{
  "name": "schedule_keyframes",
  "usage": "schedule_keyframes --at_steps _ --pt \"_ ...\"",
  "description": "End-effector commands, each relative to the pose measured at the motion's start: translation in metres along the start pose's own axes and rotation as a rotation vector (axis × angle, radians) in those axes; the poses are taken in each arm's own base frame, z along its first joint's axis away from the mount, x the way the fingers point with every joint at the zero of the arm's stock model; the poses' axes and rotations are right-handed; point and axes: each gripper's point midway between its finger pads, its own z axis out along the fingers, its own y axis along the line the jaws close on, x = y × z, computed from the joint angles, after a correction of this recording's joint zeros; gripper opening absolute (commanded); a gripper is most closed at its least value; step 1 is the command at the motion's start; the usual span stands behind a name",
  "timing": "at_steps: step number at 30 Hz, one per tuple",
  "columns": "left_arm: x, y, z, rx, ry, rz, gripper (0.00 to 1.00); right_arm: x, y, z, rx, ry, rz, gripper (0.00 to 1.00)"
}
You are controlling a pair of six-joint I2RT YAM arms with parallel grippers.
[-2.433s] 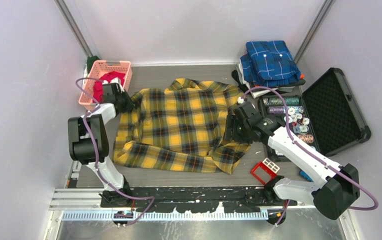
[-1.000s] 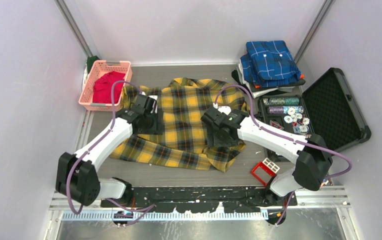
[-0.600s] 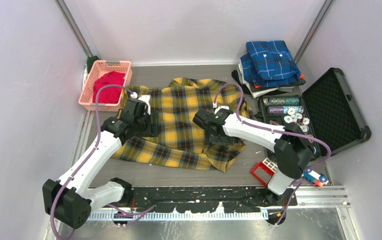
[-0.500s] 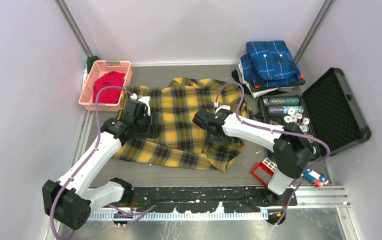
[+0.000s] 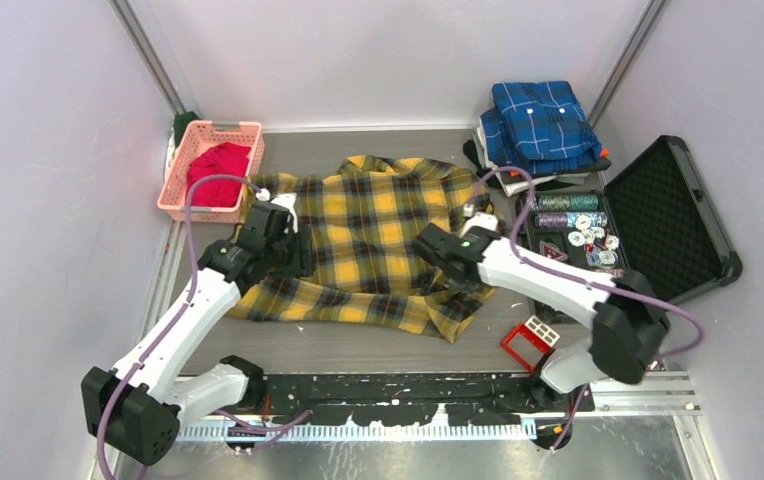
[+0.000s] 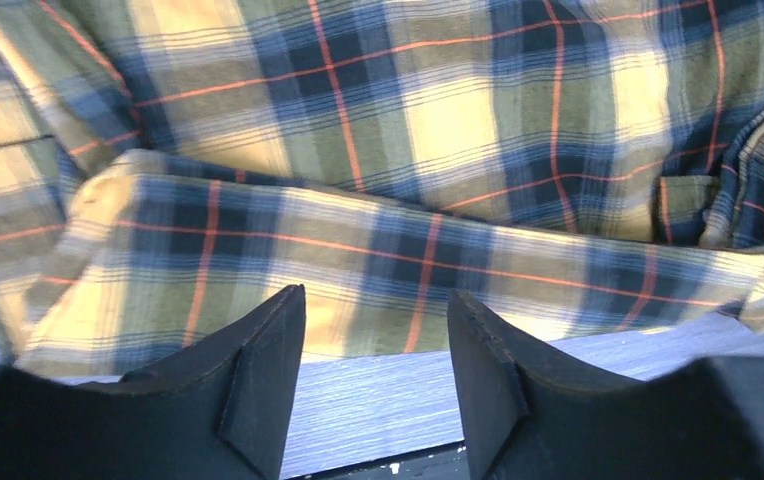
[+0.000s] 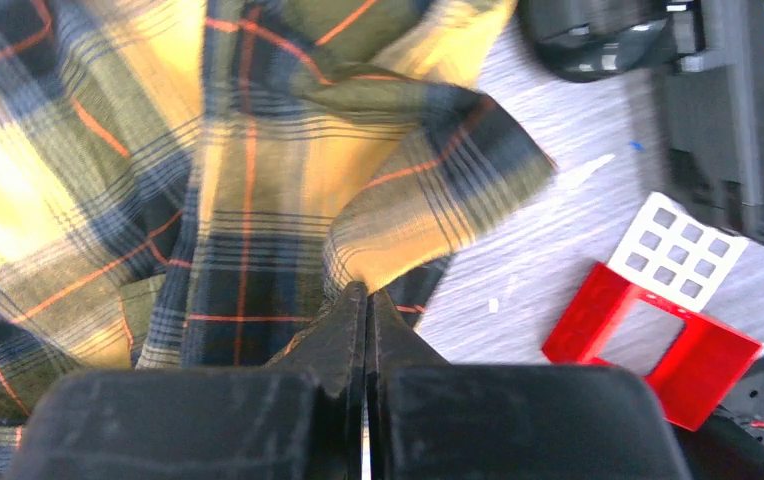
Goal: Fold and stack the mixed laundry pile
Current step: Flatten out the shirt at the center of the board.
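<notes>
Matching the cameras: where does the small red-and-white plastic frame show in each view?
Top external: red-and-white plastic frame, lower right of centre.
Left wrist: not in it.
Right wrist: lower right.
Shared landmark: yellow-and-black plaid cloth shirt, also left wrist, right wrist.

shirt (image 5: 378,240) mid-table, basket (image 5: 226,127) behind-left, case (image 5: 673,220) right — folded stack (image 5: 543,125) behind

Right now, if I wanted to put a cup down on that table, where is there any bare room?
Two bare patches: the strip of table between the yellow plaid shirt and the near rail, and the back band between the pink basket and the folded blue shirt. The right side is crowded: black case, red block.
</notes>
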Motion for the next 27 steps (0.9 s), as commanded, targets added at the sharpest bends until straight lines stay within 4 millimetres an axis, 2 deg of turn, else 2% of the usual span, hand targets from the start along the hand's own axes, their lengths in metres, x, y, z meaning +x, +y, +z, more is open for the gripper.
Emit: schedule_keyframes --at_steps 1,3,4,6,7,8,11,13,17,27 --pt "-0.01 0.011 -0.008 -0.07 -0.091 -0.077 0.54 -0.036 -0.073 -0.017 0.098 -0.171 0.187 0.01" --pt "-0.012 0.02 -0.009 -0.111 -0.136 -0.131 0.53 -0.04 -0.104 -0.024 0.102 -0.241 0.303 0.01" --pt "-0.01 0.024 -0.008 -0.128 -0.154 -0.16 0.53 -0.036 -0.118 -0.021 0.098 -0.267 0.348 0.01" --pt "-0.01 0.031 -0.008 -0.157 -0.194 -0.21 0.53 -0.027 -0.133 -0.019 0.046 -0.293 0.453 0.01" --pt "-0.008 0.033 -0.007 -0.163 -0.203 -0.232 0.53 -0.022 -0.135 -0.017 -0.001 -0.295 0.493 0.01" --pt "-0.006 0.033 -0.004 -0.158 -0.207 -0.25 0.53 -0.02 -0.132 -0.017 -0.07 -0.301 0.538 0.08" --pt "0.003 0.027 0.011 -0.122 -0.174 -0.238 0.53 -0.004 -0.119 -0.009 -0.196 -0.262 0.569 0.4" --pt "0.015 0.021 0.025 -0.095 -0.098 -0.197 0.53 0.004 -0.112 -0.006 -0.233 -0.23 0.573 0.48" --pt "0.034 0.01 0.051 -0.038 0.016 -0.134 0.54 0.004 -0.112 -0.007 -0.227 -0.22 0.545 0.49" --pt "0.053 0.021 0.089 -0.113 0.163 -0.053 0.55 -0.012 -0.109 -0.024 -0.255 -0.256 0.476 0.49"
